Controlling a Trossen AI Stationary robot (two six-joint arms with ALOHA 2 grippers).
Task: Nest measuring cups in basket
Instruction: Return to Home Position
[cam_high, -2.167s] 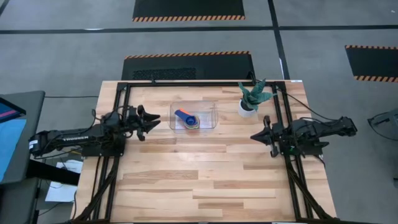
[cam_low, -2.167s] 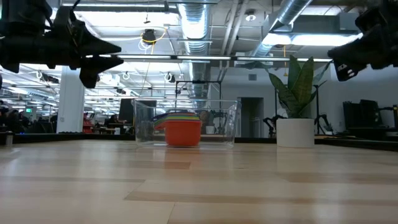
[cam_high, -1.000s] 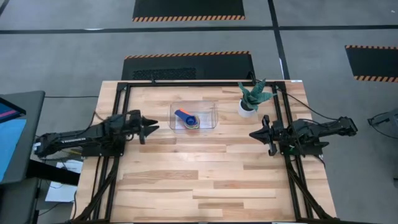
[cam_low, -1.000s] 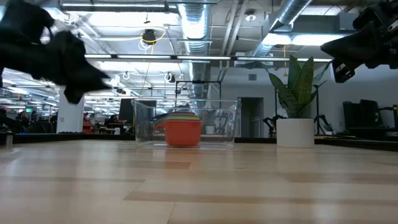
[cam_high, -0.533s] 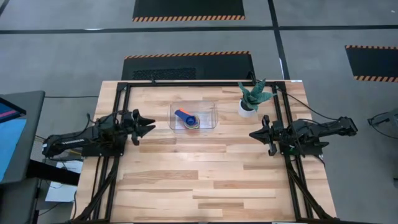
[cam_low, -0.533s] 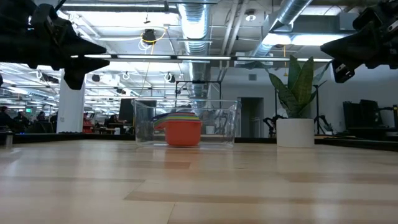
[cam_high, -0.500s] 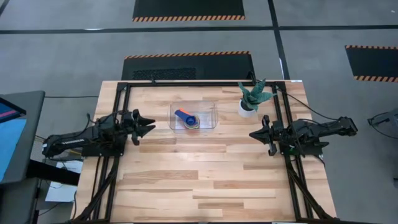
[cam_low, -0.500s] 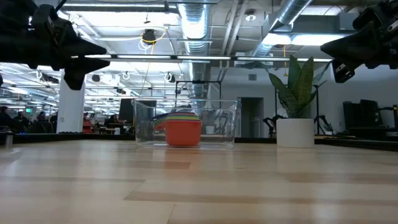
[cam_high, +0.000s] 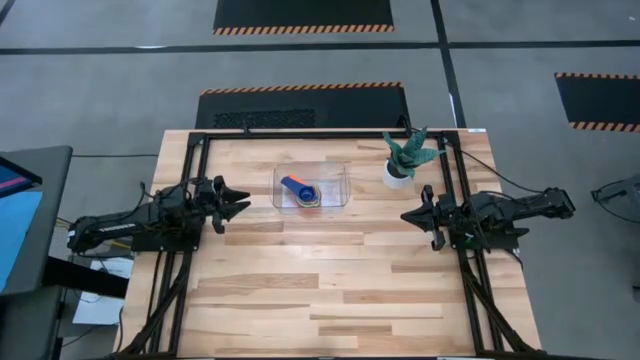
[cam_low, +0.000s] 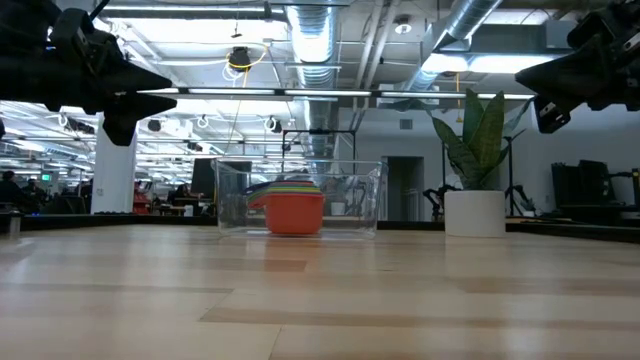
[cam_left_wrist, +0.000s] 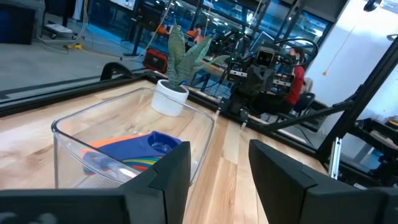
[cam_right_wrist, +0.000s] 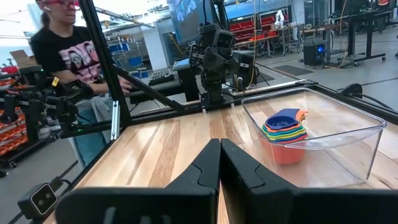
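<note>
The measuring cups (cam_high: 303, 190) sit nested in one stack inside the clear basket (cam_high: 312, 187), a blue handle on top and the orange cup (cam_low: 293, 213) outermost at the bottom. The basket stands on the table near its far middle. My left gripper (cam_high: 243, 204) hovers open above the table to the basket's left, pointing at it; its wrist view shows the basket (cam_left_wrist: 124, 143) and the stack (cam_left_wrist: 140, 152) just ahead of the gripper (cam_left_wrist: 221, 165). My right gripper (cam_high: 405, 216) is shut (cam_right_wrist: 219, 155) and hovers to the basket's right, nearer the near edge.
A white pot with a green plant (cam_high: 400, 165) stands at the far right, next to the basket. Black frame rails (cam_high: 195, 250) run along the table's left, right and far sides. A person (cam_right_wrist: 62, 50) stands beyond the table's left side. Bare wood fills the near half.
My left gripper has drawn back from the basket toward the table's left edge and sunk a little, then held still for the last half second. The basket, the cups and my right arm have stayed where they were.
</note>
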